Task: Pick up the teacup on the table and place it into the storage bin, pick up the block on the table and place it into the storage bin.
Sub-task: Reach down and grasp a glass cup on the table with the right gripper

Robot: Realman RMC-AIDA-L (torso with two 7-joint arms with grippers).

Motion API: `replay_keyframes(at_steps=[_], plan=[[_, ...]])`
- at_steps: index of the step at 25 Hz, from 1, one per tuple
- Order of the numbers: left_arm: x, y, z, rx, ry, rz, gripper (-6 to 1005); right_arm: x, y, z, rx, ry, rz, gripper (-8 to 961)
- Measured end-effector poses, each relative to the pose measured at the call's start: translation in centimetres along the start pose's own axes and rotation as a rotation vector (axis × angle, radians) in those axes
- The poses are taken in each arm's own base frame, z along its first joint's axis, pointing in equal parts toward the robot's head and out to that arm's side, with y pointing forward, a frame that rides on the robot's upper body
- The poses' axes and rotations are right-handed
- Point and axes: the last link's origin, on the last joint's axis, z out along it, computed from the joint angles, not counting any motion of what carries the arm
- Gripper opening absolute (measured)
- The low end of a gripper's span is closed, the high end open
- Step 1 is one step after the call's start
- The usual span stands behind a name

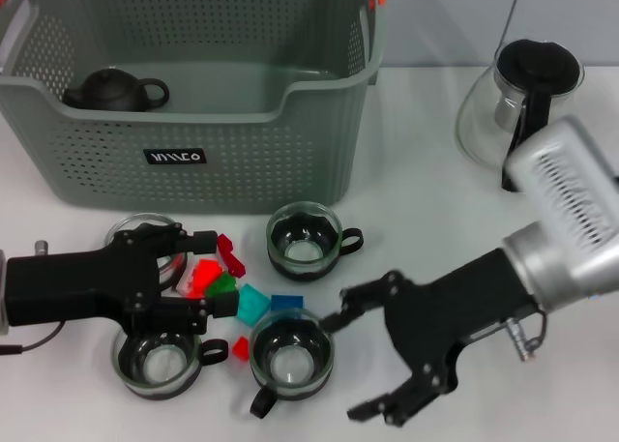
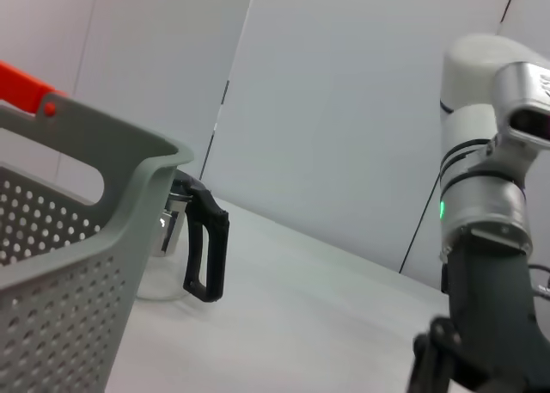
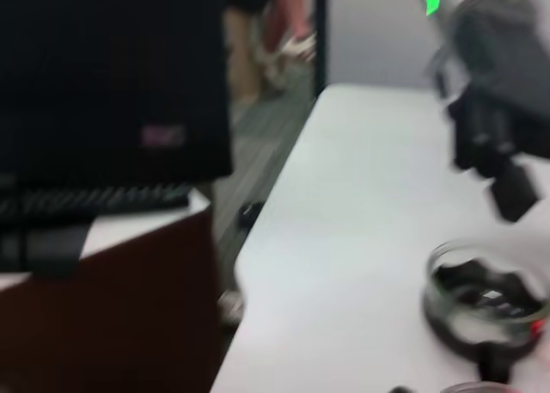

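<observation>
Four glass teacups on white table [image 1: 426, 220], lower centre of head view: nearest right end effector [image 1: 366, 363] is teacup [image 1: 290, 353], bottom centre. Right end effector spread wide, empty, just right of it. Left end effector [image 1: 218, 271] wide, straddling coloured blocks [image 1: 224, 285] at lower left. Storage bin [image 1: 193, 157] upper left, dark teapot [image 1: 114, 90] inside. Glass carafe [image 1: 517, 103] upper right.

Both arms end in black claws; the right arm [image 1: 566, 229] wears a silver, vented wrist.
</observation>
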Motion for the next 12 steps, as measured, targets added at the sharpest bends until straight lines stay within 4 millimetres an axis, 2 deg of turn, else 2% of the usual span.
replay_keyframes(at_steps=[12], plan=[[-0.8,0.2,-0.3,0.024,0.019,-0.031,934,-2.8,-1.7,3.3,-0.131,0.237,-0.137,902]])
